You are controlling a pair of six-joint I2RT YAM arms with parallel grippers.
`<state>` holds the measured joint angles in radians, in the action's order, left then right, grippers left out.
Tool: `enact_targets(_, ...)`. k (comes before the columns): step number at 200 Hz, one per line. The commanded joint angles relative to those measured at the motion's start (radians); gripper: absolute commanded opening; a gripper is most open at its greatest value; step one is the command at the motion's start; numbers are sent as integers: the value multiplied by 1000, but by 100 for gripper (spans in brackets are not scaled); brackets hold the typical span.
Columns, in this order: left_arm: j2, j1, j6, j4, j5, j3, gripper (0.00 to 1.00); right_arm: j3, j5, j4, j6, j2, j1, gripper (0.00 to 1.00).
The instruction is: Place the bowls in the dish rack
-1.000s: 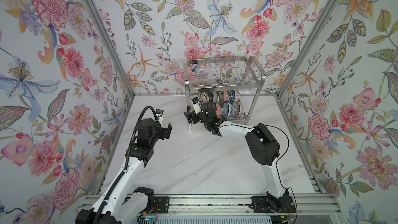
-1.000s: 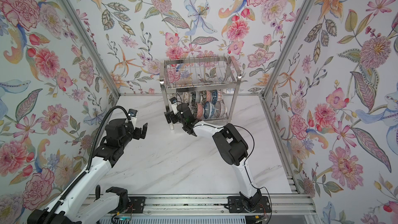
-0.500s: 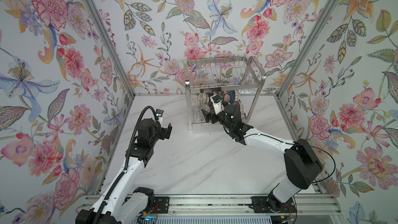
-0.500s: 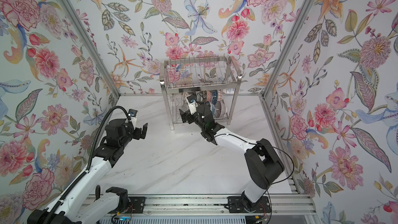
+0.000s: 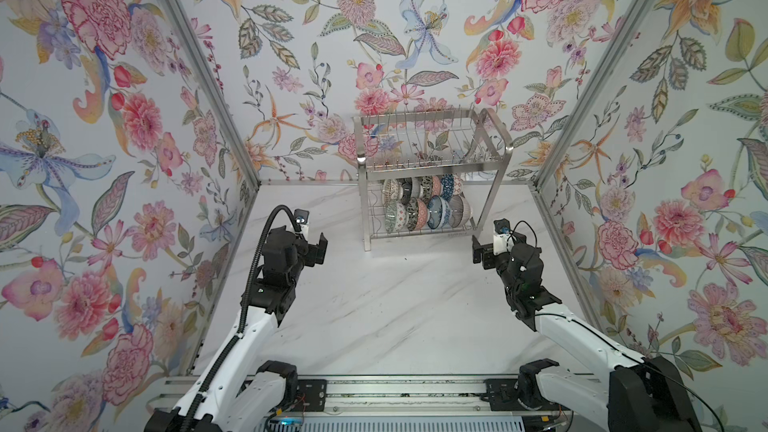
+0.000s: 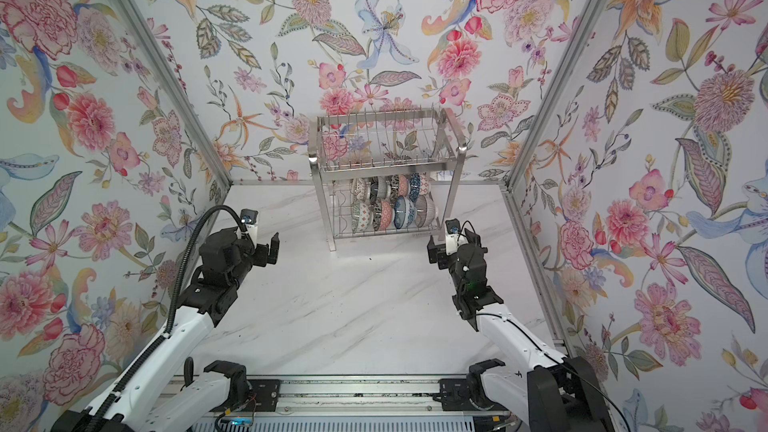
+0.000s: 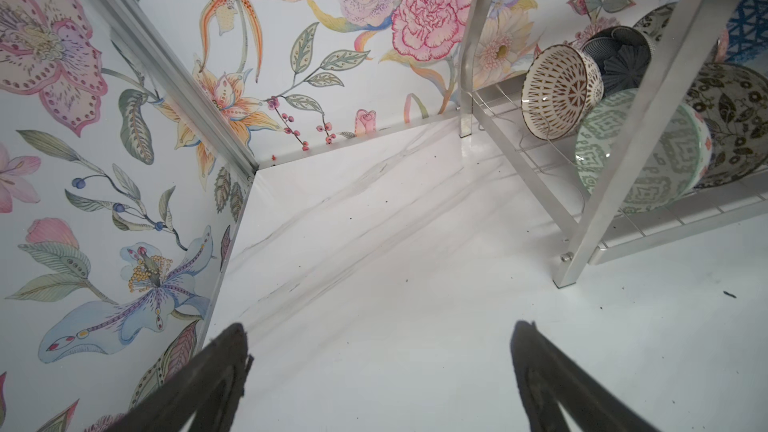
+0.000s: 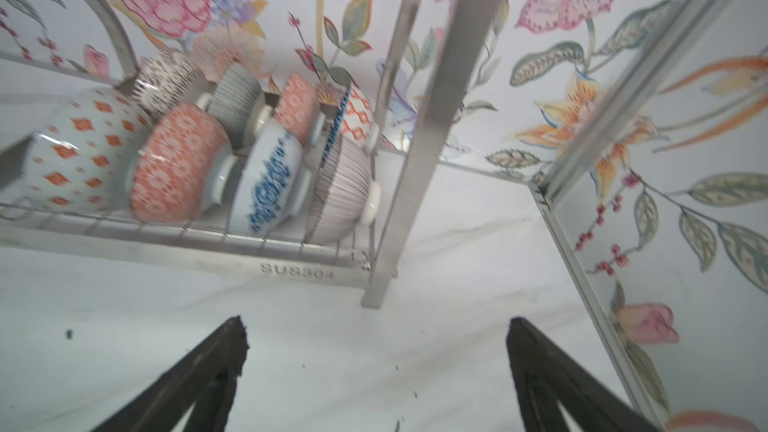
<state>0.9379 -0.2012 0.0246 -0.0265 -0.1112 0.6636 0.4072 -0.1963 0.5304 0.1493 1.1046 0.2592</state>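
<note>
**A:** Both top views first. Where are the bowls?

**B:** The bowls (image 5: 424, 209) stand on edge in two rows on the lower tier of the dish rack (image 5: 365, 201). The rack sits at the back of the table (image 5: 395, 305), close to the rear wall.

**A:** And the arms?

**B:** The left fingers (image 5: 321, 243) hover over the table, left of the rack and apart from it. The right fingers (image 5: 476, 250) hover near the rack's front right leg. Both pairs are spread and hold nothing.

**A:** Left wrist view?

**B:** The fingers (image 7: 216, 376) are wide apart, with only bare table between them. The rack's left end lies beyond. A green geometric bowl (image 7: 648, 151) and a brown-and-white bowl (image 7: 557, 91) lean in its lower tier.

**A:** Right wrist view?

**B:** It is slightly blurred. The fingers (image 8: 208, 371) are released and empty. A rack leg (image 8: 436, 118) stands beyond them. Orange-patterned, blue floral and grey-lined bowls (image 8: 178, 164) sit on the lower wires.
</note>
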Motion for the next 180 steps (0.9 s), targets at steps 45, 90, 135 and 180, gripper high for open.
enact_targets(45, 97, 13, 5, -622, -255, -368, 99, -90, -58, 361, -36, 277, -89, 99)
enact_targets(90, 369, 59, -25, -883, -224, -393, 100, -36, -30, 382, -25, 375, -109, 99)
enact_targets(135, 525, 127, -27, -1030, -52, -321, 99, -108, 203, 567, -120, 445, -254, 99)
enact_targets(180, 611, 158, -7, -1308, 5, -427, 99, -104, 199, 558, -118, 443, -252, 99)
